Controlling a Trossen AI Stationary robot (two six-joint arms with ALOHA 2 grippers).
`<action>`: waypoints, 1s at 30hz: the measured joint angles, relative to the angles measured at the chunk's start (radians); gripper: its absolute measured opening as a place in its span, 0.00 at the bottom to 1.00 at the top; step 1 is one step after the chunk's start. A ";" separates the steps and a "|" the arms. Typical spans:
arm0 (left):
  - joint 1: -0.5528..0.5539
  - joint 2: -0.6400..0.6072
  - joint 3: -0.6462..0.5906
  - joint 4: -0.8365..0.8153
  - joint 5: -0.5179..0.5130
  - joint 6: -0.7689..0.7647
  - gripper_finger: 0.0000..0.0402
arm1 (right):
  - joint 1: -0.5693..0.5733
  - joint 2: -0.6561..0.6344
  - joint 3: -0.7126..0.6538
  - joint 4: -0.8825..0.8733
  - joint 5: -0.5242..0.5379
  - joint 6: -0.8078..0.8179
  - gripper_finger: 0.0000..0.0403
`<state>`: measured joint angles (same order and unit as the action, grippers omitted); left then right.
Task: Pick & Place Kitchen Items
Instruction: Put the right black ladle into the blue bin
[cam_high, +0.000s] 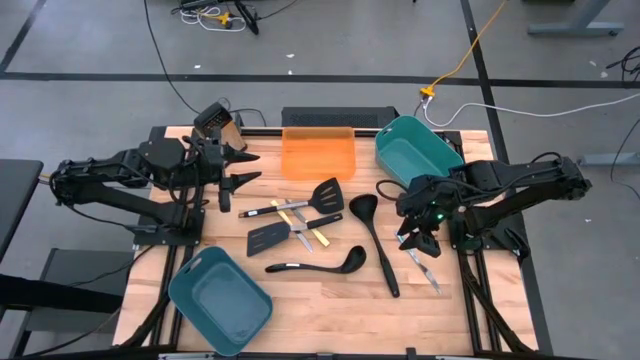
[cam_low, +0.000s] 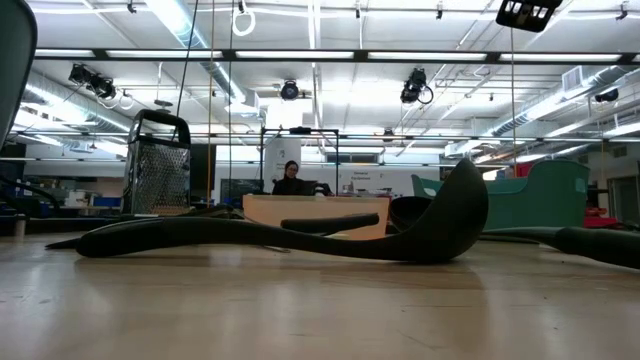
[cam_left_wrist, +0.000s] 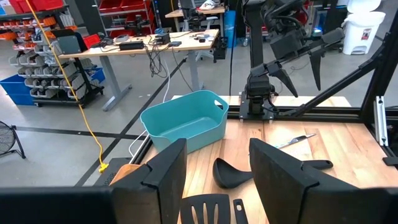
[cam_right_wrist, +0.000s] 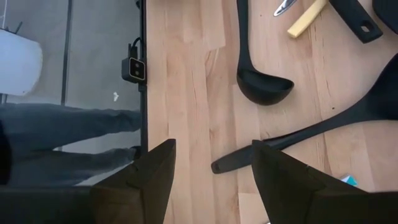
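Note:
Two black ladles lie flat on the wooden table: one (cam_high: 377, 245) runs far to near, the other (cam_high: 315, 265) lies crosswise and fills the low view (cam_low: 300, 235). Two black spatulas, one slotted, and yellow-handled pieces (cam_high: 297, 222) lie mid-table. A silver piece of cutlery (cam_high: 422, 266) lies at the right. My right gripper (cam_high: 418, 240) is open and points down above the table beside this cutlery. In its wrist view the open fingers (cam_right_wrist: 214, 180) stand on either side of a ladle's handle end (cam_right_wrist: 217, 166), clear of it. My left gripper (cam_high: 248, 170) is open and empty at the far left, also shown in its wrist view (cam_left_wrist: 217, 180).
A teal bin (cam_high: 415, 150) stands at the far right and another (cam_high: 220, 298) at the near left. An orange tray (cam_high: 318, 153) lies at the far middle and a metal grater (cam_high: 218, 125) at the far left. A person (cam_low: 290, 178) sits in the room beyond.

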<state>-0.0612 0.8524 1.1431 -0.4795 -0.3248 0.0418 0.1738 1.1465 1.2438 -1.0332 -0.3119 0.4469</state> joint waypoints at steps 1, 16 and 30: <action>0.000 0.000 0.000 0.000 0.000 0.000 0.45 | 0.000 0.000 0.000 0.000 0.000 0.000 0.53; 0.000 -0.001 0.000 0.000 0.000 0.000 0.45 | 0.017 0.001 0.000 0.000 0.029 0.000 0.53; 0.000 -0.001 0.000 0.000 0.000 0.000 0.45 | 0.044 0.001 0.000 -0.006 0.070 0.054 0.53</action>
<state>-0.0609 0.8516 1.1431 -0.4797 -0.3248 0.0418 0.2176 1.1473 1.2435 -1.0392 -0.2423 0.5011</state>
